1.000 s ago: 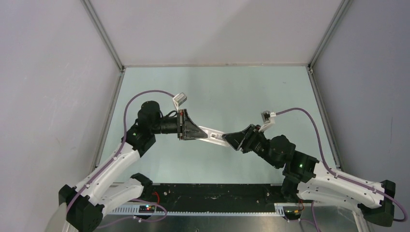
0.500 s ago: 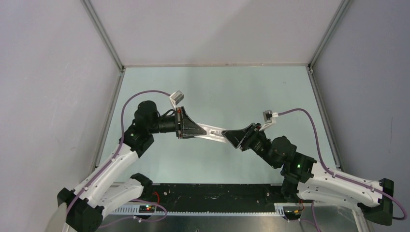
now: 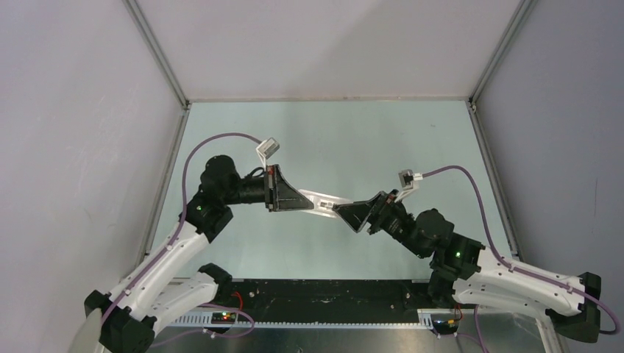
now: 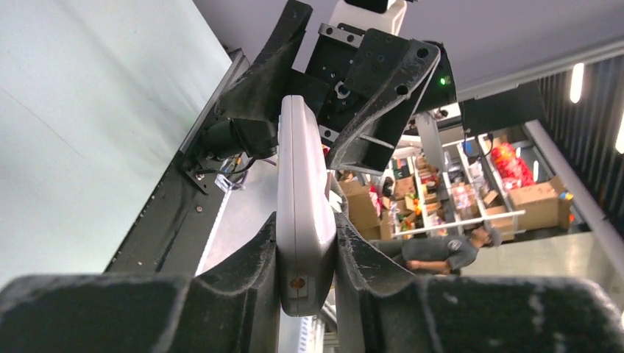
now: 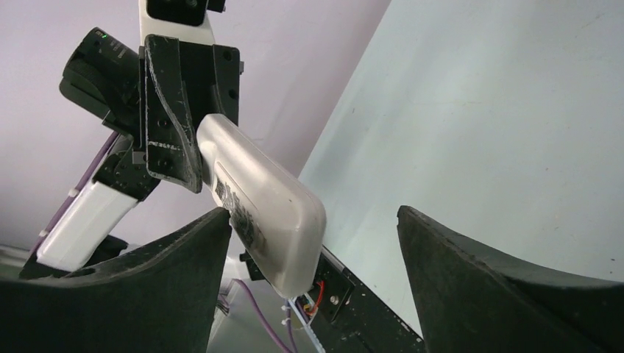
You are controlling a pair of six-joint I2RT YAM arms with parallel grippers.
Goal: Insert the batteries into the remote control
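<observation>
The white remote control hangs in the air above the middle of the table, between the two arms. My left gripper is shut on one end of it; in the left wrist view the remote is pinched edge-on between both pads. My right gripper stands open around the remote's other end. That end lies close to the right gripper's left finger and well apart from the other finger. From above, the right gripper meets the remote's right tip. The batteries are out of view.
The pale green table is fenced by metal frame posts and grey walls on three sides. A black base strip with wiring runs along the near edge, between the arm bases.
My right gripper's jaws have spread wide and no longer clamp the remote's end. Both grippers and the remote have risen slightly. The left gripper's hold is unchanged.
</observation>
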